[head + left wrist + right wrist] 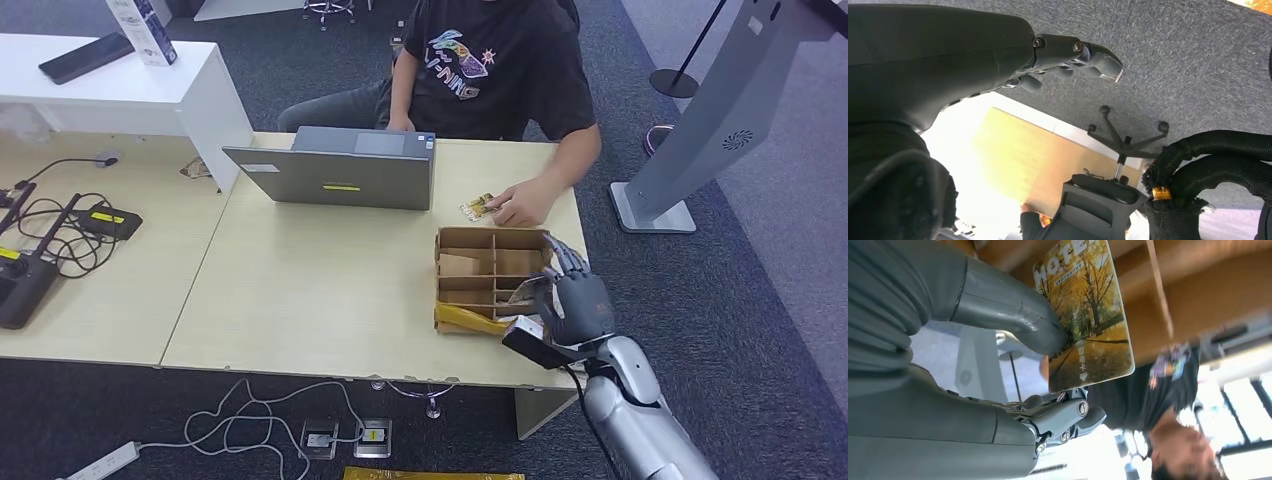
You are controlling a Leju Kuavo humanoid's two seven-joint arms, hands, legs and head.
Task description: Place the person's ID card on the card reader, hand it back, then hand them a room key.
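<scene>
**Right robot hand pinching room key over the cardboard organizer**

Largest first: your tabletop (300, 290) is light wood, with a person (490, 70) in a black printed T-shirt seated at the far edge. A grey laptop (335, 170) sits in front of them, lid back toward you.

The divided cardboard organizer (490, 262) stands at the tabletop's near right corner. Your right robot hand (575, 300) is at its right side, above the near compartments.

In the right wrist view that hand (1013, 365) has the thumb (1013, 315) pressed on the printed face of the room key (1085, 315), a card with yellow autumn trees and "HOTEL" lettering, with darker fingers (1068, 415) behind it. So it's gripped. The card's long axis runs crosswise to the fingers, the lettered end pointing toward the organizer's cardboard walls.

The person's hand (520, 203) rests on the tabletop just beyond the organizer, holding a small card (478, 207) flat; can't tell from here whether it's the ID.

Your left robot hand (1068, 60) hangs over grey carpet (1188, 60), fingers curled in, holding nothing.
</scene>
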